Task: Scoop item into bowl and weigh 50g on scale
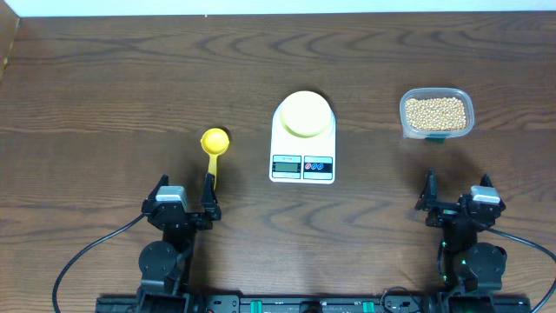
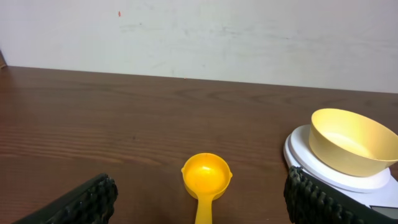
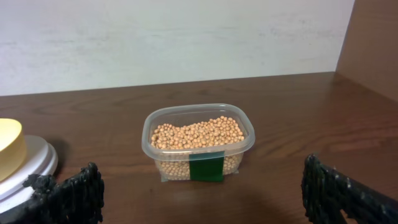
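Left gripper (image 1: pixel 185 193) and right gripper (image 1: pixel 457 193): jaws wide open, holding nothing; yellow scoop (image 1: pixel 215 142) lies just ahead of the left; bowl (image 1: pixel 305 114) sits empty on scale (image 1: pixel 302 161); beans (image 1: pixel 436 112) fill the tub (image 3: pixel 198 168); scooping apparently not begun; next move likely calls for grasping the scoop handle.

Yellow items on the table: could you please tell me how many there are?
2: the bright yellow scoop lies on the table left of the scale; the pale-yellow bowl sits on the scale's platform. Nothing seems hidden.
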